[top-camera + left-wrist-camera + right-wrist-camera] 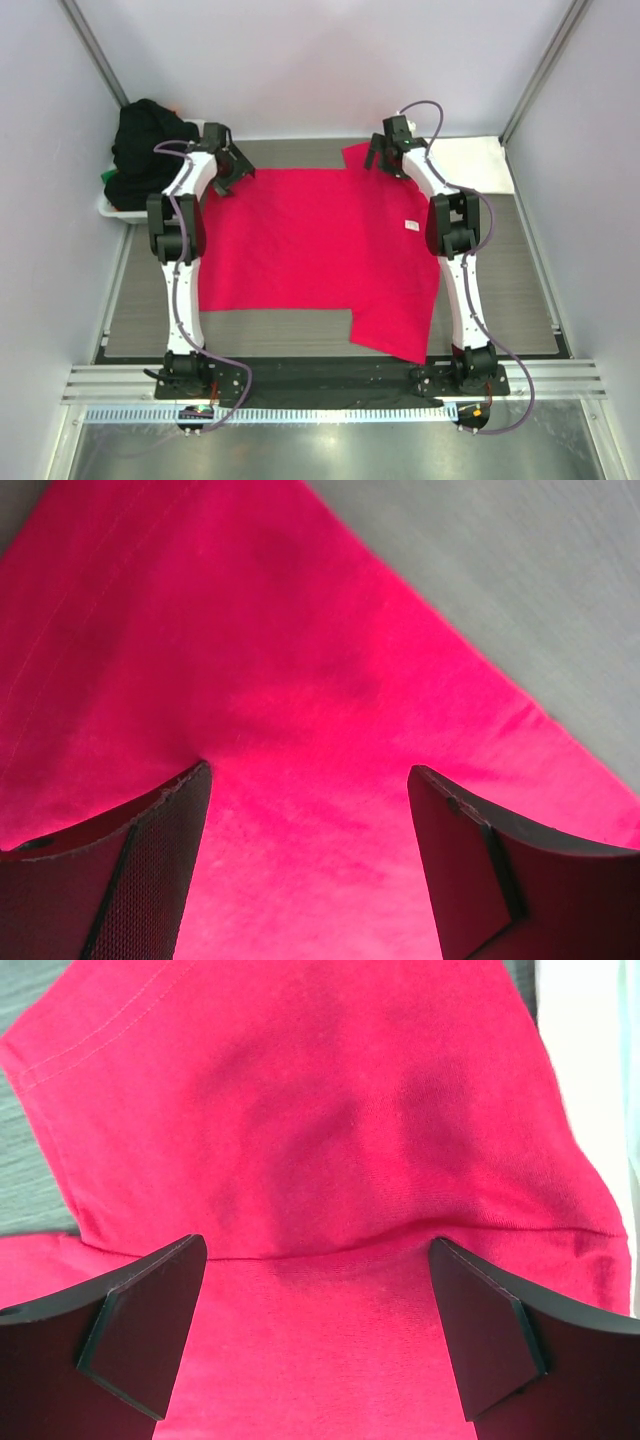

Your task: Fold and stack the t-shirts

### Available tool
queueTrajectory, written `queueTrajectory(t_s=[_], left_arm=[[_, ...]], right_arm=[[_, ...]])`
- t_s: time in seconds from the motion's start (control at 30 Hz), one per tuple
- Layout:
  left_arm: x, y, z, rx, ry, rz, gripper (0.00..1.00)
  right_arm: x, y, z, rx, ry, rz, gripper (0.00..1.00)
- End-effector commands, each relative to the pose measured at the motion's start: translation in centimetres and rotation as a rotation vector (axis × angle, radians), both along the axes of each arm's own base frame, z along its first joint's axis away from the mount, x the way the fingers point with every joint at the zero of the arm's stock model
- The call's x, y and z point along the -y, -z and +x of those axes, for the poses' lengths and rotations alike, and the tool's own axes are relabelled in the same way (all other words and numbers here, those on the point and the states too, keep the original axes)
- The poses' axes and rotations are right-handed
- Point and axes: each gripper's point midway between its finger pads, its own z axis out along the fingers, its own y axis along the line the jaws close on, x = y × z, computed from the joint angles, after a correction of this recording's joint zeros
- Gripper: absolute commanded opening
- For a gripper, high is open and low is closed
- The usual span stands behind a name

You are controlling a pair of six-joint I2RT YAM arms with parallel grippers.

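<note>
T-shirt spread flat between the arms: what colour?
The t-shirt is bright pinkish-red all over; the top external view shows it best.

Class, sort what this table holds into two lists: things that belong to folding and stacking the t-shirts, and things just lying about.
Belongs to the job:
red t-shirt, spread flat
white t-shirt, folded
black t-shirt, heaped up
left gripper and right gripper, both open over the red cloth

Just lying about:
white basket, holding the black heap
table

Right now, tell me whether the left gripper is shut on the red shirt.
No, in the left wrist view the left gripper stands open over the red shirt.
</note>
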Motion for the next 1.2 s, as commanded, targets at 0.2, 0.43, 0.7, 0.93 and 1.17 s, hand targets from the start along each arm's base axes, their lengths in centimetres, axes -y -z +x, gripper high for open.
queueTrajectory(t_s=[0.2, 0.43, 0.7, 0.93, 1.17], left_arm=[[-0.2, -3.7, 2.6, 0.050, 0.017, 0.012, 0.82], [-0.8, -15.6, -1.4, 0.207, 0.011, 0.032, 0.85], [-3.8, -18.2, -15.4, 0.206, -0.051, 0.110, 0.86], [-6.6, -13.9, -26.7, 0.107, -0.189, 0.151, 0.86], [-8.7, -9.1, -33.7, 0.082, -0.465, 0.076, 0.85]], right_arm=[[-2.2, -3.6, 2.9, 0.118, -0.083, 0.098, 1.00], [-4.7, -14.8, 1.7, 0.277, -0.185, 0.212, 1.00], [-3.0, -23.2, -7.1, 0.317, -0.133, 0.207, 1.00], [0.6, -22.0, -20.2, 0.240, -0.027, 0.194, 1.00], [3.4, -12.5, -34.6, 0.010, 0.135, 0.289, 1.00]])
